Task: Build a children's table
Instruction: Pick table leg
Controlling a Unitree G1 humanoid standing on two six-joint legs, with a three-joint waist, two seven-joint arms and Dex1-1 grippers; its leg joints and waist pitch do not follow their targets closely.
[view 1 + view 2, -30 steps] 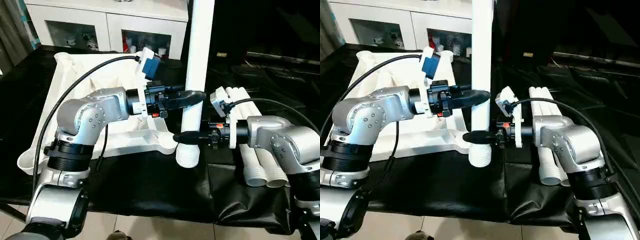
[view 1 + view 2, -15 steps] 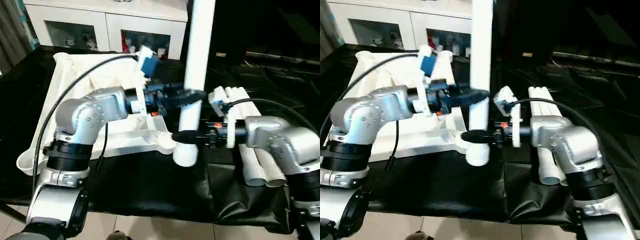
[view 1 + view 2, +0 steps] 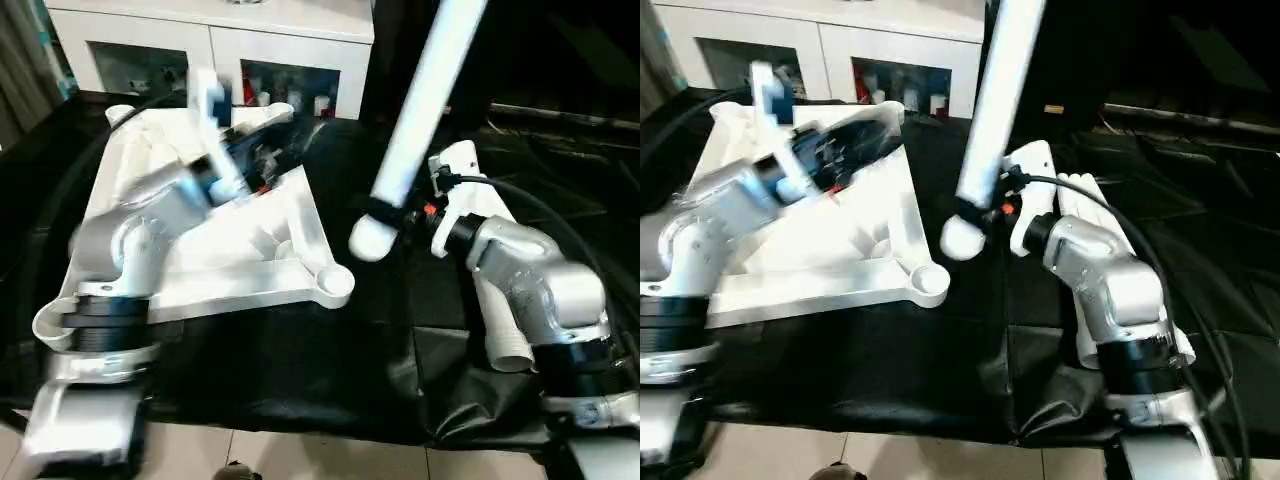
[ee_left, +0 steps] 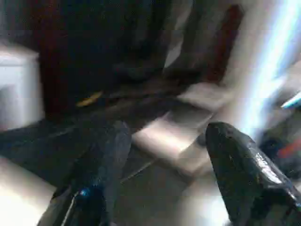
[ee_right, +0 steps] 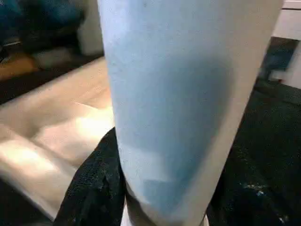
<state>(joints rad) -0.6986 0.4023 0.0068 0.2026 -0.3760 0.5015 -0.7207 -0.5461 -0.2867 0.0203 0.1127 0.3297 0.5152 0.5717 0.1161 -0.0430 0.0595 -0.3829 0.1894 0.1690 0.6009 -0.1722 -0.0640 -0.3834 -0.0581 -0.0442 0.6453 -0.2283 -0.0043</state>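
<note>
**Left gripper off the leg, right gripper tilts it**

A second ago both our grippers clasped the white leg upright beside the tabletop's near corner socket; now our left gripper point(image 4: 164, 179) has let go and swung back over the tabletop, and the leg point(image 3: 420, 120) leans, its upper end tipped toward our right and its lower end still in the air beside the socket.

Our left gripper stands wide, its two black fingers point(image 4: 240, 165) well apart with nothing between them. Our right gripper point(image 3: 385, 212) is clamped around the leg near its lower end, a black finger point(image 5: 94, 188) pressed to the leg's side.

The leg's rounded lower end point(image 3: 368, 238) hangs well above the black cover of the work table point(image 3: 300, 370), near the corner socket point(image 3: 335, 285) but apart from it. Our left forearm point(image 3: 150, 230) lies across the tabletop and hides part of it. The spare legs point(image 3: 505, 335) lie side by side by the work table's right edge, partly under our right forearm point(image 3: 530, 280). A white glass-door cabinet point(image 3: 210, 50) stands beyond the far edge.

The tabletop point(image 3: 260, 240) lies upside down on the left half of the work table, ribbed underside up, all white, with rounded sockets at its corners. None of the sockets we can see holds a leg.
</note>
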